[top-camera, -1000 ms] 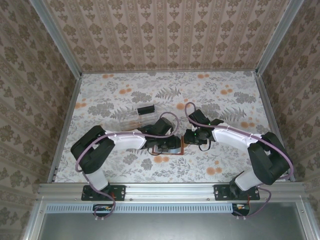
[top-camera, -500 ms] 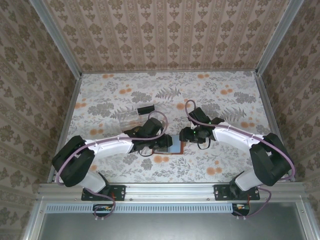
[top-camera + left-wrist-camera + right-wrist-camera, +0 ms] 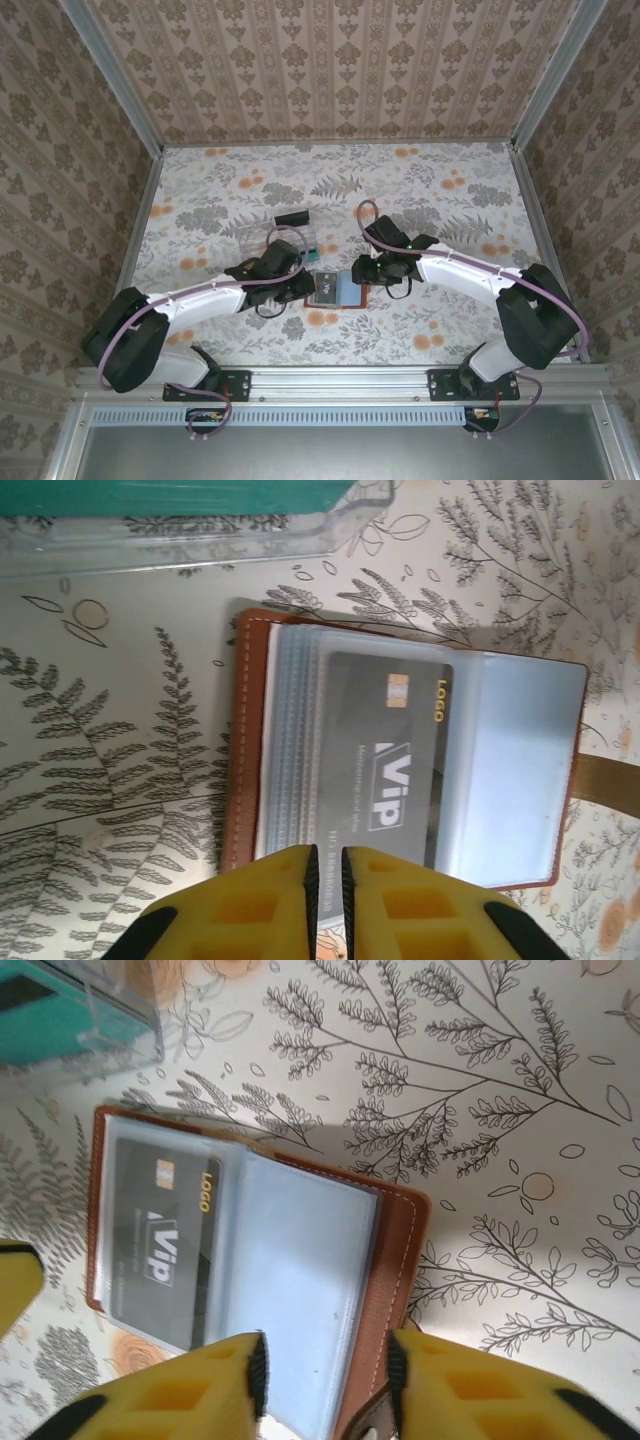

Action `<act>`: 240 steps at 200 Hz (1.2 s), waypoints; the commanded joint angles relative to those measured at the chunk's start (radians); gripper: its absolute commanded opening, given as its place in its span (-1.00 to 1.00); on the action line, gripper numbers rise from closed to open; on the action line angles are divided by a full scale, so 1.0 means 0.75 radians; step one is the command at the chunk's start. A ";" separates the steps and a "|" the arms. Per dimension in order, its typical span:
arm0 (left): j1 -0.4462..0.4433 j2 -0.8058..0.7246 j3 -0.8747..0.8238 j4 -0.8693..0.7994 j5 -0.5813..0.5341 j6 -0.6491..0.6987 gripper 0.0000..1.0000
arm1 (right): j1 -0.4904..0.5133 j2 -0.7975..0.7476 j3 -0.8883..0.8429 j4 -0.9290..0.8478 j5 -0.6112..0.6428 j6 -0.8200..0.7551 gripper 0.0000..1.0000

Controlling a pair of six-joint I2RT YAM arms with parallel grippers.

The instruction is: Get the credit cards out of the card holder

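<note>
Floral tabletop (image 3: pixel 450 200). Toward 6 o'clock of centre, card holder (image 3: pixel 338 289) spread open, dark card (image 3: pixel 385 750) (marked VIP) in a clear sleeve. Left arm (image 3: pixel 200 298) low, reaching in from 9 o'clock; left gripper (image 3: pixel 326 880) pinched to a slit at the holder's edge. Right gripper (image 3: pixel 327 1380) from 3 o'clock, apart, straddling the opposite flap.

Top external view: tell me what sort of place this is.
Probably a staged robot test cell, not a home: wallpapered walls in an aluminium frame, a floral table, a left arm and right arm bolted to a rail.
</note>
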 commanded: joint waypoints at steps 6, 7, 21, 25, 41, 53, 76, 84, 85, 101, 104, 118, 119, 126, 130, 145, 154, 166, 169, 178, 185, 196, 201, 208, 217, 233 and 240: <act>0.013 0.049 0.031 -0.019 0.034 0.069 -0.71 | 0.049 -0.080 0.056 -0.020 0.055 0.010 -0.31; 0.013 0.051 0.032 -0.019 0.035 0.071 -0.71 | 0.050 -0.081 0.056 -0.019 0.056 0.011 -0.31; 0.021 0.085 0.043 -0.009 0.046 0.080 -0.72 | 0.085 -0.095 0.064 -0.001 0.060 0.018 -0.30; 0.021 0.096 0.048 -0.004 0.053 0.086 -0.72 | 0.092 -0.095 0.064 0.004 0.060 0.019 -0.30; 0.021 0.138 0.059 0.000 0.068 0.097 -0.73 | 0.117 -0.088 0.076 0.014 0.065 0.033 -0.30; 0.021 0.168 0.058 0.016 0.081 0.096 -0.73 | 0.122 -0.072 0.070 0.042 0.030 0.058 -0.36; 0.016 0.198 0.045 0.047 0.095 0.068 -0.74 | 0.123 -0.030 0.037 0.126 -0.067 0.105 -0.53; 0.008 0.200 0.039 0.059 0.092 0.055 -0.74 | 0.120 -0.013 0.022 0.146 -0.083 0.122 -0.54; 0.007 0.199 0.039 0.060 0.092 0.053 -0.74 | 0.119 -0.011 0.022 0.147 -0.085 0.124 -0.54; -0.011 0.207 0.044 0.053 0.077 0.033 -0.74 | 0.112 0.020 -0.001 0.179 -0.115 0.143 -0.59; -0.018 0.210 0.046 0.048 0.073 0.030 -0.74 | 0.109 0.026 -0.008 0.189 -0.123 0.149 -0.60; -0.038 0.219 0.050 0.040 0.058 0.016 -0.75 | 0.094 0.050 -0.038 0.233 -0.154 0.169 -0.60; -0.039 0.219 0.050 0.041 0.058 0.015 -0.75 | 0.093 0.051 -0.041 0.236 -0.157 0.170 -0.60; -0.046 0.224 0.048 0.040 0.052 0.007 -0.76 | 0.087 0.062 -0.056 0.255 -0.174 0.178 -0.60; -0.050 0.225 0.050 0.038 0.048 0.001 -0.76 | 0.082 0.068 -0.062 0.261 -0.180 0.182 -0.59; -0.060 0.223 0.047 0.033 0.036 -0.018 -0.80 | 0.068 0.091 -0.080 0.279 -0.193 0.197 -0.59; -0.067 0.220 0.048 0.030 0.030 -0.025 -0.80 | 0.061 0.098 -0.092 0.293 -0.198 0.203 -0.59; -0.075 0.218 0.049 0.027 0.022 -0.027 -0.80 | 0.052 0.107 -0.107 0.303 -0.201 0.210 -0.59; -0.075 0.219 0.050 0.025 0.021 -0.029 -0.80 | 0.051 0.109 -0.109 0.307 -0.201 0.212 -0.59; -0.079 0.219 0.053 0.023 0.020 -0.029 -0.79 | 0.042 0.118 -0.122 0.325 -0.213 0.216 -0.59; -0.081 0.219 0.052 0.021 0.019 -0.032 -0.79 | 0.034 0.129 -0.131 0.342 -0.230 0.222 -0.59; -0.083 0.219 0.058 0.021 0.021 -0.031 -0.80 | 0.025 0.143 -0.142 0.367 -0.257 0.228 -0.59; -0.083 0.220 0.058 0.019 0.021 -0.031 -0.80 | 0.023 0.150 -0.147 0.373 -0.263 0.231 -0.58; -0.084 0.220 0.060 0.019 0.020 -0.029 -0.79 | 0.020 0.157 -0.151 0.385 -0.274 0.232 -0.58; -0.085 0.219 0.064 0.016 0.020 -0.028 -0.80 | 0.021 0.162 -0.155 0.403 -0.284 0.233 -0.58; -0.087 0.219 0.064 0.014 0.021 -0.028 -0.80 | 0.019 0.179 -0.154 0.416 -0.299 0.235 -0.56; -0.087 0.218 0.062 0.014 0.021 -0.029 -0.80 | 0.017 0.188 -0.153 0.420 -0.308 0.238 -0.56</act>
